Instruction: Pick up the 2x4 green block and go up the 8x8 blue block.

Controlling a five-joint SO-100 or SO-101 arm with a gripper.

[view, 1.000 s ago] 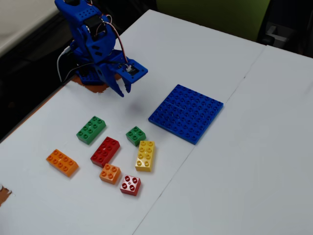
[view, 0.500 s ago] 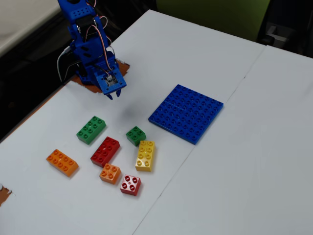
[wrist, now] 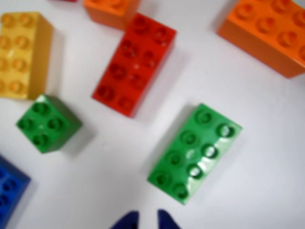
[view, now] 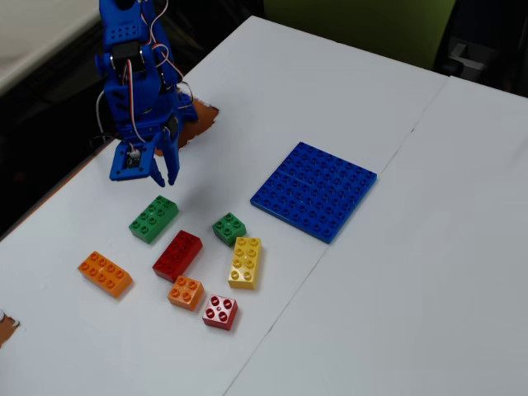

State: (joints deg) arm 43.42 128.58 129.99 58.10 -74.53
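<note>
The blue arm's gripper [view: 163,176] hangs above the white worktop [view: 396,272], just up and to the left of the long green brick [view: 154,219] in the fixed view, not touching it. Its fingers [wrist: 127,221] point downward with only a narrow gap between the tips, nearly closed and holding nothing; in the wrist view both tips show at the bottom edge, just below the long green brick [wrist: 195,152]. That brick lies flat on the worktop, studs up, apart from its neighbours. In the fixed view, the red brick [view: 177,255] lies near it on the lower right, and the small square green brick [view: 229,228] is further right, just above the yellow brick [view: 245,262]. The flat blue studded plate [view: 314,190] lies well apart to the right, with nothing on it. An orange brick [view: 106,274] lies at the lower left.
</note>
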